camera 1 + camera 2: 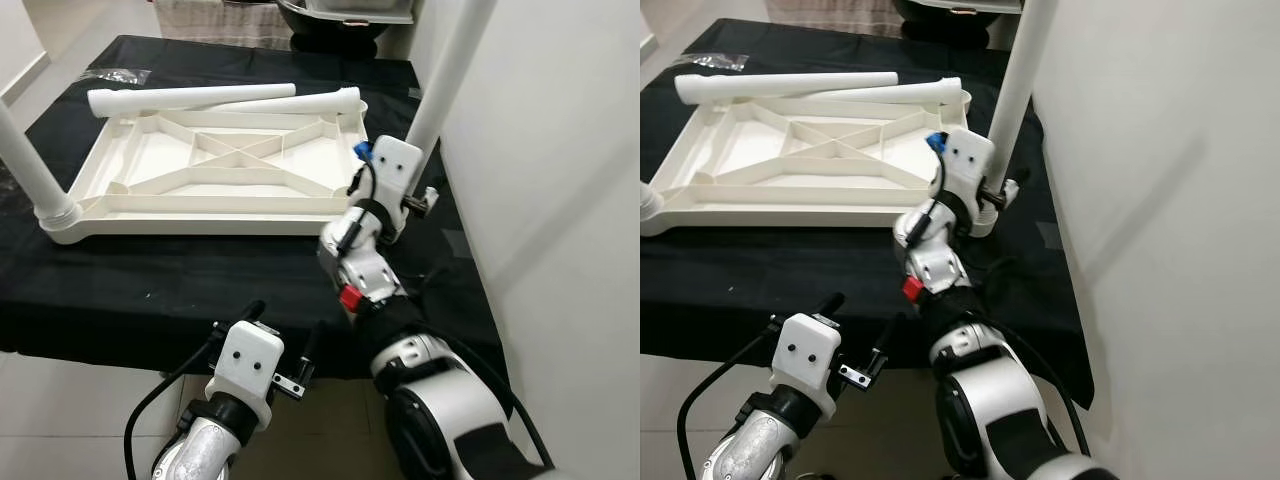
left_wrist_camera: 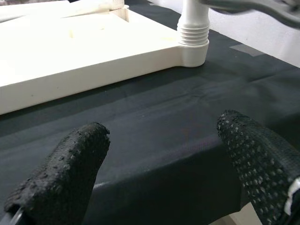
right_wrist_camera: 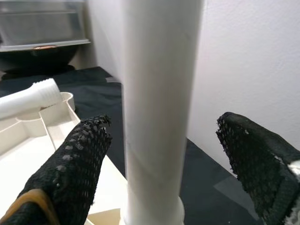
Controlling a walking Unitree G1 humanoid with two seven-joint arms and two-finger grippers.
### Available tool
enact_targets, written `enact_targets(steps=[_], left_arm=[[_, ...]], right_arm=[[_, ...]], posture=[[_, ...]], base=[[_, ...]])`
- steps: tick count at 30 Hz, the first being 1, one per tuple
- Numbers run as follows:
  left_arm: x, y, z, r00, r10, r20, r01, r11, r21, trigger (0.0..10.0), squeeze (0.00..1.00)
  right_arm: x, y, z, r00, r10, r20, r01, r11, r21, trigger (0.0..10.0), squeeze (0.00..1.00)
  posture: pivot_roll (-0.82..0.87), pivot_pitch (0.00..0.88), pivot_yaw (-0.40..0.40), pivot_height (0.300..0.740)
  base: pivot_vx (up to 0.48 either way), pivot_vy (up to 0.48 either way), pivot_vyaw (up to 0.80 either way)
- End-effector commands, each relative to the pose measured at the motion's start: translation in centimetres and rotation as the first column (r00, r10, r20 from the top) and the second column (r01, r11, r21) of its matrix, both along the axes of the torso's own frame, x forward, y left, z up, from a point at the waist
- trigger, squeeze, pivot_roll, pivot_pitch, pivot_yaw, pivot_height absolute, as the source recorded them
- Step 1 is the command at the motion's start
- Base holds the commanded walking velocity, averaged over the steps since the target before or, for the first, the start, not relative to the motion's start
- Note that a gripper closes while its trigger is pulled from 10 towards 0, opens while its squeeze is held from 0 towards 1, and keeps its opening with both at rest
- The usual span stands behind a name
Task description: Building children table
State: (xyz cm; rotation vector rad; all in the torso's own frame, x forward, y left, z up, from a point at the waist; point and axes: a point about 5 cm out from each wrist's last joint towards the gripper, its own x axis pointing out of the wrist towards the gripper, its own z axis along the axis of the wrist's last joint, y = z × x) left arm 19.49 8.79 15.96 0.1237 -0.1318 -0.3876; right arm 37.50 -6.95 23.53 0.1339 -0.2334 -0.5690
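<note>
Left eye view is showing the white children's table top (image 1: 215, 170) lying upside down on a black cloth (image 1: 180, 280) that is covering the tabletop, its ribbed underside facing up like a shallow tray. Two loose white legs (image 1: 220, 98) are resting across its far edge, their long axes running side to side, threaded ends toward opposite sides. One leg (image 1: 445, 75) is standing upright in the near right corner socket, and another (image 1: 30, 170) is standing, leaning slightly, in the near left corner. The right gripper (image 3: 154, 154) is sitting at the right leg's base, fingers (image 3: 79, 159) spread wide on either side of the post, not touching it. The left gripper (image 2: 164, 164) is hovering at the cloth's near edge, fingers (image 2: 70, 164) wide apart, holding nothing.
</note>
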Motion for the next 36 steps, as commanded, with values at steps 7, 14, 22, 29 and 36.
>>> enact_targets(steps=[7, 14, 22, 29, 36], left_arm=[[0.0, 0.1, -0.5, 1.0, -0.005, -0.018, 0.005, 1.0, 0.0, 10.0, 0.0], [0.2, 0.3, -0.7, 1.0, -0.007, -0.018, 0.007, 1.0, 0.008, 10.0, 0.0], [0.3, 0.2, -0.7, 1.0, -0.018, -0.015, 0.019, 1.0, 0.011, 10.0, 0.0], [0.3, 0.1, -0.7, 1.0, -0.028, -0.013, 0.028, 0.999, 0.016, 10.0, 0.0], [0.1, -0.3, -0.8, 0.997, -0.075, -0.002, 0.075, 0.996, 0.055, 10.0, 0.0]], right_arm=[[-1.8, -3.5, -0.4, 0.999, 0.021, 0.041, -0.02, 0.999, -0.036, 10.0, 0.0], [-2.9, -4.5, -1.5, 0.939, 0.343, 0.016, -0.342, 0.939, -0.04, 10.0, 0.0], [-3.3, -3.4, -5.0, 0.837, 0.533, -0.122, -0.499, 0.836, 0.229, 10.0, 0.0], [-2.8, -5.6, -7.1, 0.884, 0.427, -0.19, -0.32, 0.849, 0.42, 10.0, 0.0], [-1.5, -11.2, -5.0, 0.921, 0.151, -0.359, -0.264, 0.919, -0.292, 10.0, 0.0]], posture=[[0.09, 0.158, -0.089, 0.74], [0.08, 0.162, -0.083, 0.74], [0.08, 0.164, -0.084, 0.74], [0.08, 0.157, -0.082, 0.74], [0.1, 0.143, -0.078, 0.74]], base=[[0.0, 0.0, 0.0], [0.0, 0.0, 0.0], [0.0, 0.0, 0.0], [0.0, 0.0, 0.0], [0.0, 0.0, 0.0]])
